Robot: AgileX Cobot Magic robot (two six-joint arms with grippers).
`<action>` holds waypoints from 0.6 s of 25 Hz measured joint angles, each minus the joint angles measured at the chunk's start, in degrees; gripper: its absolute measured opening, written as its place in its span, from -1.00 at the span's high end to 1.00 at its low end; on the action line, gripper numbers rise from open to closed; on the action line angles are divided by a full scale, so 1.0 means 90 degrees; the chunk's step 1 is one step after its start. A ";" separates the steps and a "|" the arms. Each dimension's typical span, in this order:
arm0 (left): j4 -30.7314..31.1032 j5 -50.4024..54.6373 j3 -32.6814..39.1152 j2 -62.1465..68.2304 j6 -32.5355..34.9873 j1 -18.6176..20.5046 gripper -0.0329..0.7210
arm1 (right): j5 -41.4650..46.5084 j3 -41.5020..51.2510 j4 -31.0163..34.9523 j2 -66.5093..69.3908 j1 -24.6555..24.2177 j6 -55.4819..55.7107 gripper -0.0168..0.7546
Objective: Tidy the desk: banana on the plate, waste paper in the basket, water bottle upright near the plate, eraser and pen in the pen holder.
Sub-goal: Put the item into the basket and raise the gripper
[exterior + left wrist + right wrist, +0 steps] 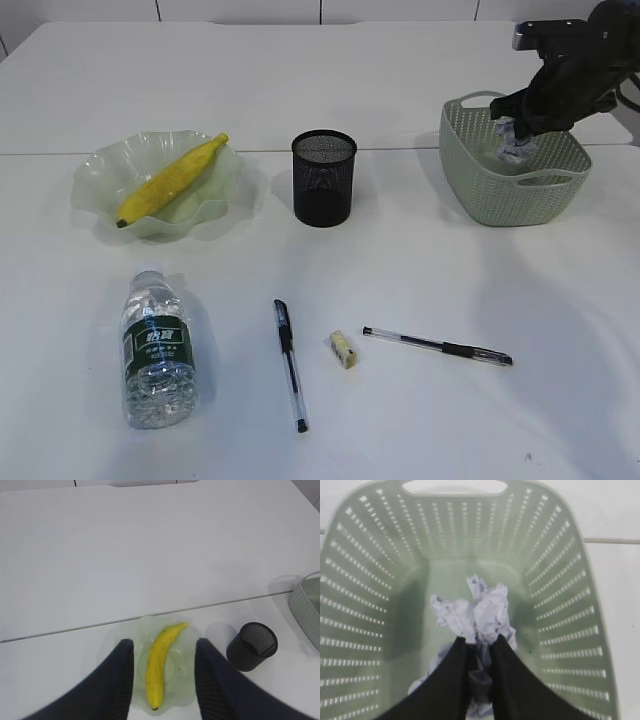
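Releasing the crumpled white waste paper [475, 615] cleanly is, by my judgement, the step in hand: the right gripper [515, 135] hangs over the sage-green perforated plastic basket [470, 195], its dark fingers [507, 680] pinching the wad with only a narrow gap between them. To do it well, the jaws should part fully while the wad sits low between the basket walls, and the arm should lift straight up so the paper does not cling and ride out over the rim.

Nearest on the plain white desk [400, 430] in the exterior view lie the clear plastic water bottle with dark green label [157, 350], on its side, two clear-barrelled pens [290, 365] [438, 347], and the small cream rectangular eraser [344, 349] between them. Farther back the ripe yellow banana [170, 180] rests in the pale-green wavy-rimmed plate [95, 195], with the black wire-mesh pen holder [324, 178] beside it.

Only the right wrist view shows the paper low inside the basket and pinched; from outside it is partly hidden by the gripper. Only the left wrist view shows the left gripper [164, 680], jaws apart and empty, hovering above the banana.
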 joint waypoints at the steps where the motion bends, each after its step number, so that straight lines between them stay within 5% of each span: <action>1: -0.0010 0.0000 0.0000 0.0000 0.0000 0.0000 0.16 | 0.0000 0.0000 0.0000 0.0000 0.0000 0.0000 0.71; 9: -0.0010 0.0000 0.0000 0.0000 0.0000 0.0000 0.16 | 0.0000 0.0000 0.0027 0.0000 0.0000 0.0144 0.35; 15: -0.0010 0.0000 0.0000 0.0000 0.0000 0.0000 0.16 | 0.0119 0.0000 0.0036 0.0000 0.0000 0.0168 0.30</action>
